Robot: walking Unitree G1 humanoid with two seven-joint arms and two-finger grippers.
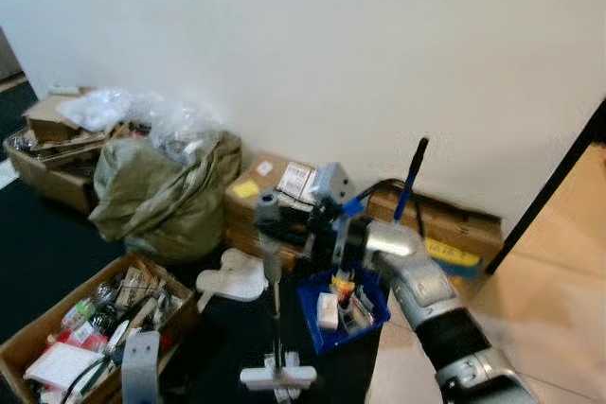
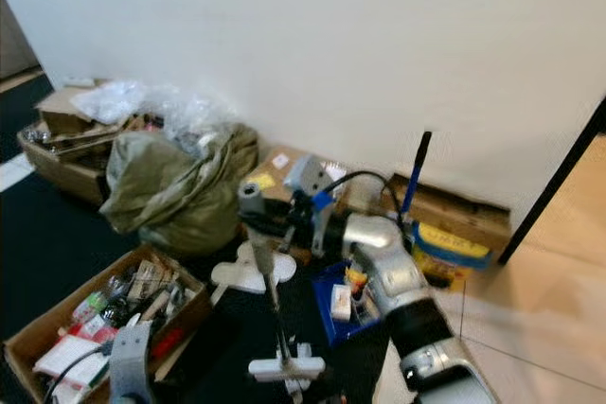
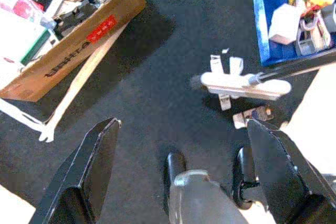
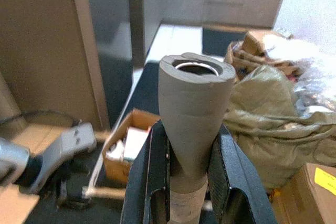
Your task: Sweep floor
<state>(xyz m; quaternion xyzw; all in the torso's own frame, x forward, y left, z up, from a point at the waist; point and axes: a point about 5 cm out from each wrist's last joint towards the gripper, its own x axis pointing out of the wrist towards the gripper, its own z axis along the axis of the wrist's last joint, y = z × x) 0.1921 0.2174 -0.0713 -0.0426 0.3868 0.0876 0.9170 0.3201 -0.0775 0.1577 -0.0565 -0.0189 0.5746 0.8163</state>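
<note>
Right end effector (image 4: 186, 182) is clamped on the grey foam grip of the broom handle (image 1: 268, 210), fingers pressed to either side of it. The broom's long axis runs almost straight up and down, leaning only slightly, with the grip's open end pointing up. Down below, the white broom head (image 1: 278, 375) sits on the dark carpet (image 3: 157, 77), its bar lying crosswise to the shaft.

Left end effector (image 3: 186, 145) hangs high over the carpet with its two fingers spread wide, gripping nothing, the broom head just beyond them.

It's a tight spot: blue bin (image 1: 346, 309) of small items just beside the shaft, open cardboard box (image 1: 85, 328) on the other side, olive sack (image 1: 166, 191) and flat boxes against the white wall (image 1: 331, 44). Bare carpet lies between box and bin; tan tile floor (image 1: 559, 272) opens to the right.
</note>
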